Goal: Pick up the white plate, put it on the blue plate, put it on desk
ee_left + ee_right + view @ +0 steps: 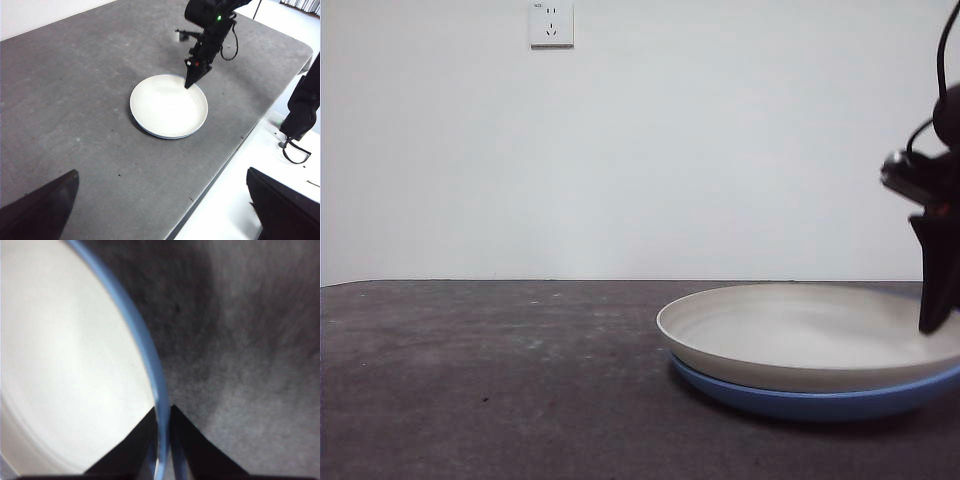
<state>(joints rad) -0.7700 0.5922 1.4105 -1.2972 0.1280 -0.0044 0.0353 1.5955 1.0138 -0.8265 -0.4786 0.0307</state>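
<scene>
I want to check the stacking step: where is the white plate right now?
The white plate sits nested on the blue plate on the desk, at the front view's lower right. The right hand straddles the plates' rim; the left hand waits apart.

You've got 2 plates total: 1 white plate (800, 335), 1 blue plate (820, 402), stacked, white on top of blue. 1 desk (470, 380). 2 grippers: the right gripper (164, 440) w/ jaws on both sides of the plates' rim, 1 in, 1 out; the left gripper (160, 210) w/ jaws wide apart, nothing betw. them. 1 wall socket (551, 23) at back. That's all you can count here.
</scene>
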